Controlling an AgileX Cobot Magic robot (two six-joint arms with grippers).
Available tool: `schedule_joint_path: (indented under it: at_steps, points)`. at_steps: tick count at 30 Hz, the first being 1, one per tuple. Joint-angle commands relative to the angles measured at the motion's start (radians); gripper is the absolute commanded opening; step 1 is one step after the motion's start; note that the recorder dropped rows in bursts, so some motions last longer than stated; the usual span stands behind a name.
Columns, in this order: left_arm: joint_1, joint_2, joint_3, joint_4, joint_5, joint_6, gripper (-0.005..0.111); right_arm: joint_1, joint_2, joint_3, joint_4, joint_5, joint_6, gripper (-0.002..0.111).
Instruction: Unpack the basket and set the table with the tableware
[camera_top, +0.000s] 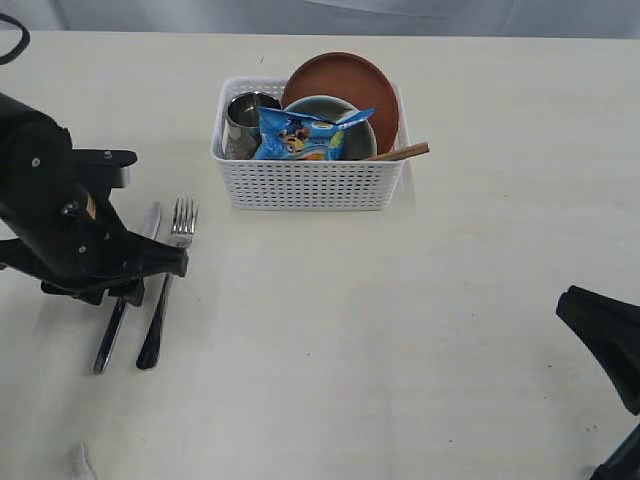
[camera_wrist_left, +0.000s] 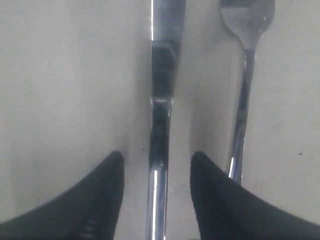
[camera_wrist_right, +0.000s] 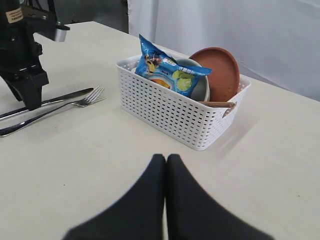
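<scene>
**Cutlery down, basket still loaded**

The table is mostly bare cream. The basket sits by the far edge, mid-table, with everything packed upright to save room. The plate stands on its rim against the back wall with the bowl before it. A crisp bag lies on top (not my business), and the cup fills the left corner.

Knife and fork lie parallel toward the left edge, a place setting begun. My left gripper straddles the knife handle, jaws apart, gripping nothing. My right gripper waits by the near-right corner, jaws pressed together, empty.
</scene>
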Motion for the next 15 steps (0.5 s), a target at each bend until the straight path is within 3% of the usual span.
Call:
schedule_joint_path:
  at_steps: [1, 5, 11, 15]
  points:
    - [0.002, 0.002, 0.023, 0.001, -0.075, -0.012, 0.031, 0.004, -0.005, 0.003, -0.004, -0.001, -0.002, 0.0]
    - [0.002, 0.031, 0.023, 0.001, -0.089, -0.015, 0.013, 0.004, -0.005, 0.003, -0.004, -0.001, -0.002, 0.0]
    - [0.002, 0.108, 0.023, 0.001, -0.097, -0.01, 0.017, 0.004, -0.005, 0.003, -0.004, -0.001, -0.002, 0.0]
    - [0.002, 0.112, 0.021, 0.001, -0.122, -0.007, 0.012, 0.004, -0.005, 0.003, -0.004, -0.001, -0.002, 0.0]
